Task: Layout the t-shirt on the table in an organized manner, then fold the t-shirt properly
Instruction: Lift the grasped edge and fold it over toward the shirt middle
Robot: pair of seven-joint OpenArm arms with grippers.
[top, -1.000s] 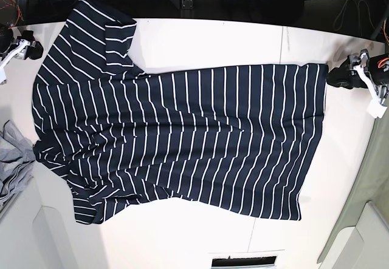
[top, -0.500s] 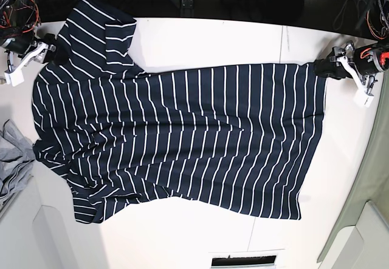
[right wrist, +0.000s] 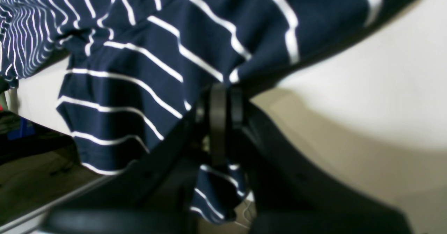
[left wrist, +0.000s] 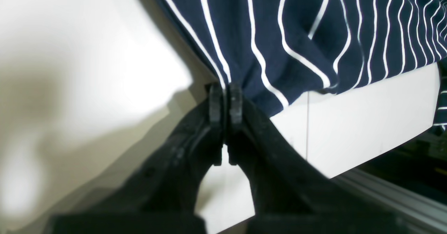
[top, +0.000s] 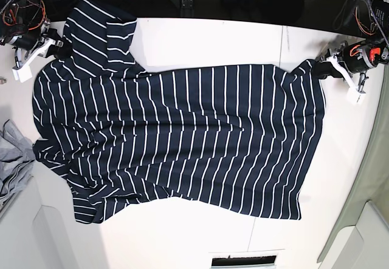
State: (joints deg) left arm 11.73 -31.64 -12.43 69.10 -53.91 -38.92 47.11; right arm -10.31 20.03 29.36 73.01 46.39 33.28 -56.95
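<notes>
T-shirt: the t-shirt (top: 182,138) lay spread on the table (top: 200,41), dark blue with thin white stripes. Its neck end pointed to the left of the base view and its bottom edge to the right.

Sleeve: one sleeve (top: 103,32) reached up toward the far table edge, with a bit of it hanging past the edge.

Left claw: the left gripper (left wrist: 225,99) was pressed together on the shirt's bottom corner (the cloth bunched into folds just above the jaws). In the base view it sat at the right side (top: 321,68).

Right claw: the right gripper (right wrist: 220,103) was pinching the shirt near the shoulder, and a little flap of striped cloth (right wrist: 218,192) poked out below the jaws. In the base view it sat at the top left (top: 53,47).

In the way: nothing lay on top of the shirt.

Around: a grey cloth (top: 13,163) lay crumpled at the left edge, touching the shirt's side. Red and black wires (top: 18,2) hung behind the right arm. A thin dark line (top: 282,44) ran across the table.
</notes>
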